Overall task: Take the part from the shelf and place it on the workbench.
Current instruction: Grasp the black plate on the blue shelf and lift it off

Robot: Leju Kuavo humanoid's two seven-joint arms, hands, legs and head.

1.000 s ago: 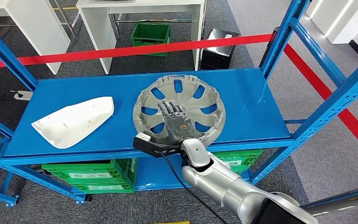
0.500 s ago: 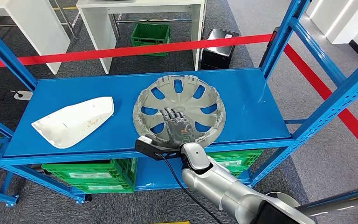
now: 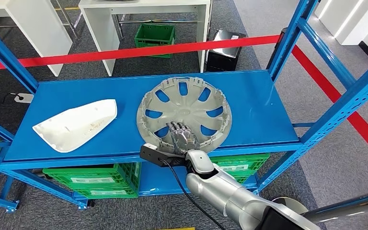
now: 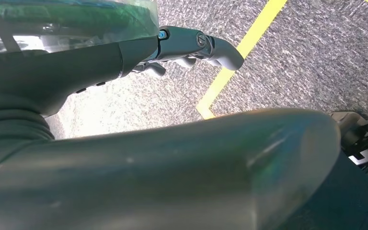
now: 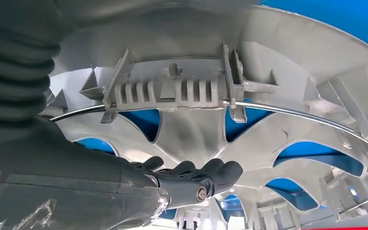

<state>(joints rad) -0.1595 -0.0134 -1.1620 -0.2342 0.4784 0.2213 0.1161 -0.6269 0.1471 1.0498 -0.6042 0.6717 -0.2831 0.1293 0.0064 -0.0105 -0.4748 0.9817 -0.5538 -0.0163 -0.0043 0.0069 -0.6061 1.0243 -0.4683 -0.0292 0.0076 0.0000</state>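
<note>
**Right hand rests inside the wheel cover on the blue shelf**

The grey wheel cover (image 3: 184, 113) lies flat on the blue shelf (image 3: 263, 110), inner side up, its ribs and clips facing the ceiling and blue showing through its cut-outs. It sits a little right of the shelf's middle, its near rim close to the front edge.

The robot's right hand (image 3: 180, 135) reaches in over that near rim and lies on the cover's inner face, fingers (image 5: 210, 171) held out open side by side over the grey plastic. From the wrist camera the fingers lie over the cover's spokes, and the raised rim with its clip block and wire ring (image 5: 172, 91) stands just beside them. Whether the hand truly grips the cover or merely rests on it, I cannot tell. The silver right arm (image 3: 230, 196) comes up from below the shelf front, a black cable trailing from the wrist.

The left hand (image 4: 191, 48) hangs over grey carpet beside a yellow floor line (image 4: 239, 57), holding nothing, fingers loosely apart.

To the left of the wheel cover, well apart from it, lies a white moulded panel (image 3: 76, 124). Green crates (image 3: 91, 179) sit on the level below. Behind the shelf a red barrier tape (image 3: 124, 52) stretches across, with white tables (image 3: 143, 12) beyond.
</note>
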